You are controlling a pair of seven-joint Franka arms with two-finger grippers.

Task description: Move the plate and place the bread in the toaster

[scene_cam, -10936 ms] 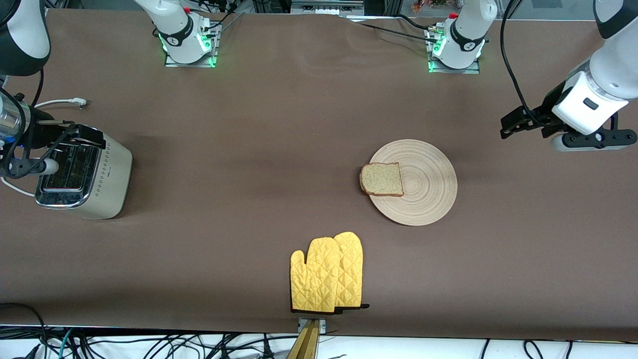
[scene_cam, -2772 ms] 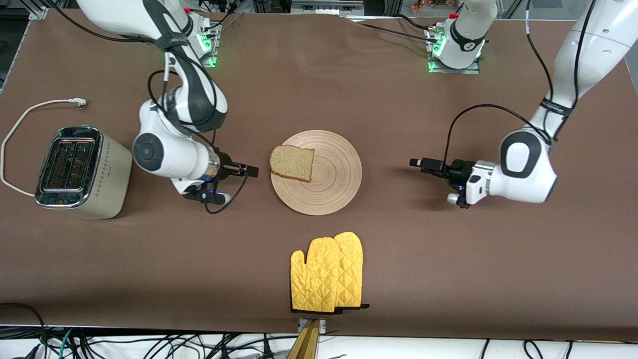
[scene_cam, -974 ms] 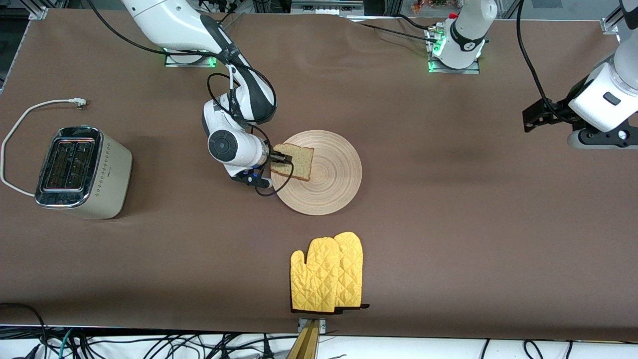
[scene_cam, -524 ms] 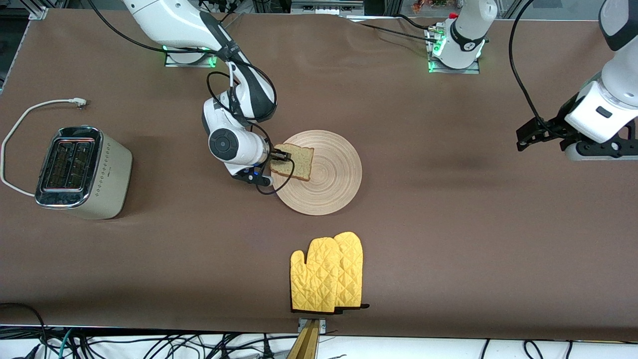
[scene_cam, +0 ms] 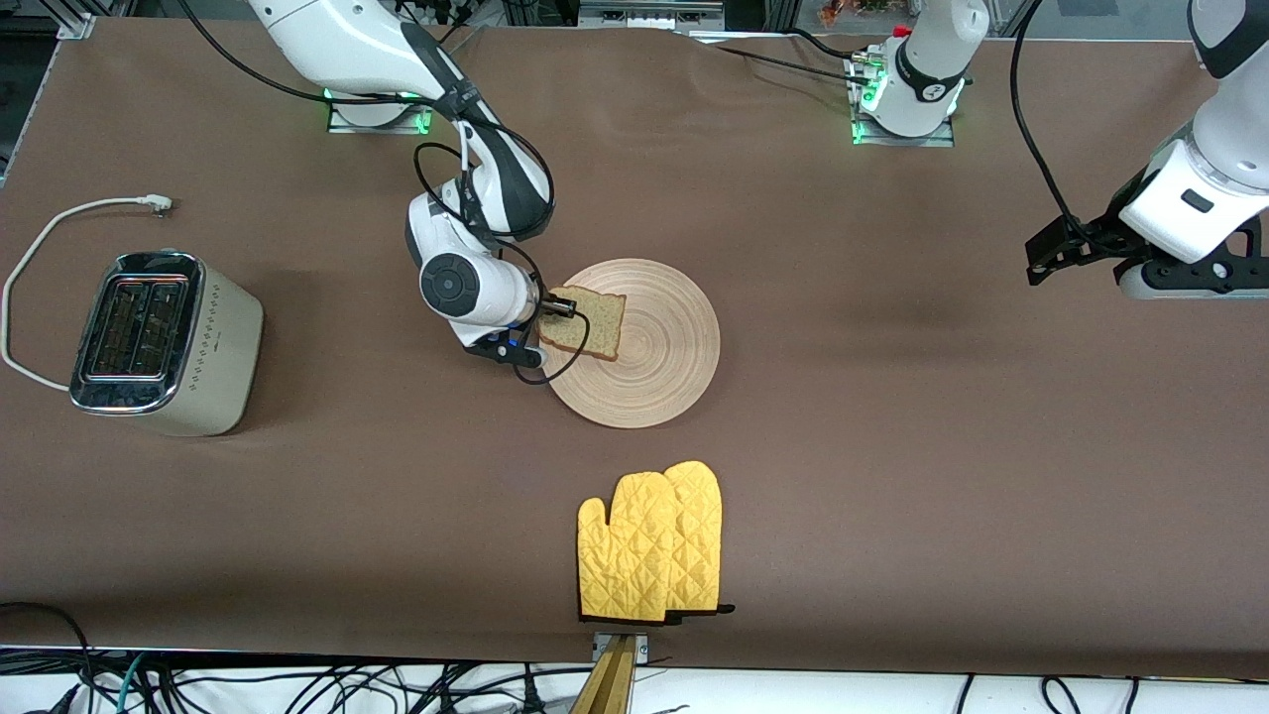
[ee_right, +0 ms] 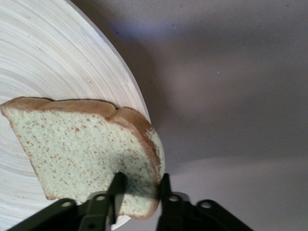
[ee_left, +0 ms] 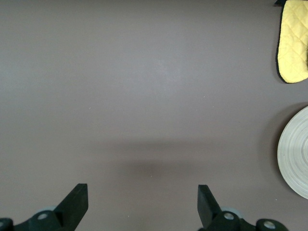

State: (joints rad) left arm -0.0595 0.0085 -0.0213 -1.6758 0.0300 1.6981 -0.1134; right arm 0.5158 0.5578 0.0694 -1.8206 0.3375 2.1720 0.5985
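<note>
Since half a second ago barely anything has shifted: the right gripper point(scene_cam: 553, 309) has started closing on the bread and the left arm has drifted a bit higher at the frame's right edge.

Lowest in the front view, centre bottom, sits a pair of yellow quilted oven mitts point(scene_cam: 651, 543) lying flat. Above them, mid-frame, is the round light beige wooden plate with ring grooves point(scene_cam: 659, 367). The squarish slice of speckled light brown bread with darker crust point(scene_cam: 587, 321) rests over the plate's rim at the edge toward the right arm's end of the table. The right gripper has its two fingers point(ee_right: 115, 192) still closing around that slice's crust edge, one on each face.

At mid-left of the frame stands the cream-beige two-slot toaster with chrome top point(scene_cam: 164, 342), well apart from the plate, its white cord point(scene_cam: 59, 220) looping up toward the upper left.

At the upper right, the left gripper point(scene_cam: 1051, 253) hangs over bare brown table point(scene_cam: 892, 446), fingers spread wide apart, holding nothing, waiting.
</note>
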